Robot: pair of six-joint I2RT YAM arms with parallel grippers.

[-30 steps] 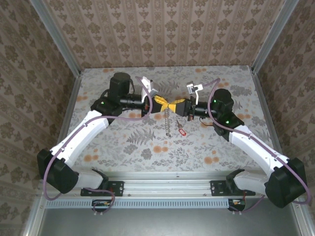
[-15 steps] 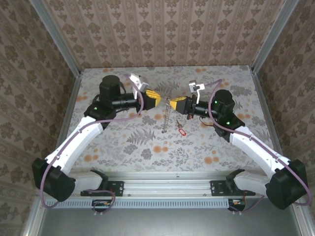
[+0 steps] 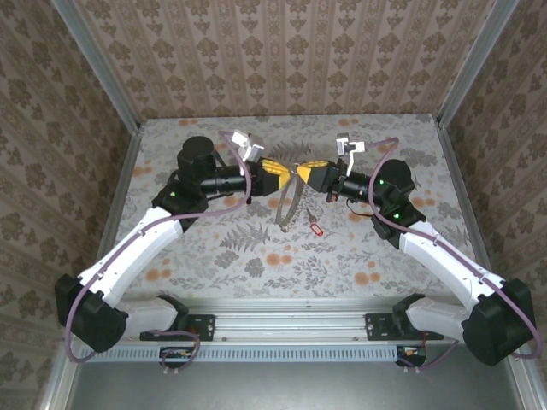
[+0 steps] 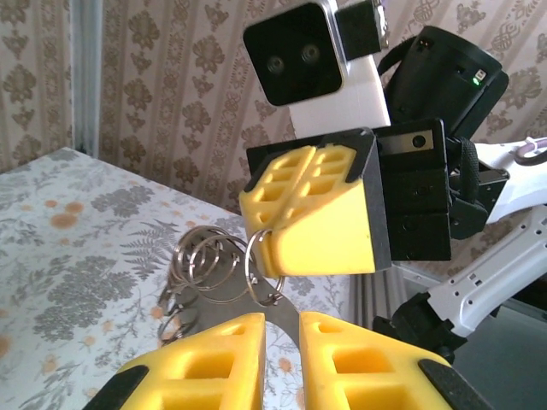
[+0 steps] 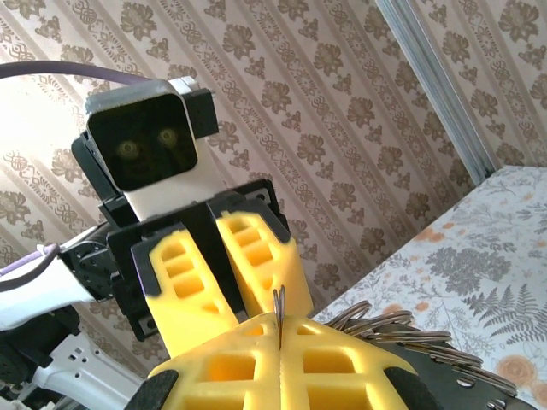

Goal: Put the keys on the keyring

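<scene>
right gripper point(image 5: 278, 323): yellow pads pressed flat together, pinching the top edge of the keyring point(image 4: 249, 266). A thin metal rim sticks up out of the seam in the right wrist view. It's held up off the worktop point(image 3: 256, 265), over the middle toward the far edge, probably so the hoop hangs free and shows an open side to the other arm

chain of split rings point(image 3: 288, 205) dangles from that ring down toward the worktop; can't tell if its lower end touches

left gripper point(image 4: 282, 335): nose to nose with the right one, pads parted by a narrow slot, nothing clamped that I can see. A bit of grey metal sits at the mouth of the slot, can't tell if it's touching. Reads as lining up for a second hold on the ring, so one arm steadies it while the coil gets pried open

key point(image 3: 314, 227), red head, lies flat on the worktop near the centre, just right of the chain's lower end, well apart from both grippers. Not on the ring, not picked up

judgement: early stage, ring handling only. Threading needs a free claw for the key, and both are up at the ring. Risk: a thin rim in a soft-pad pinch can swivel or slip once the left pushes on it; the key is tiny and flat, awkward to pick off the surface
</scene>
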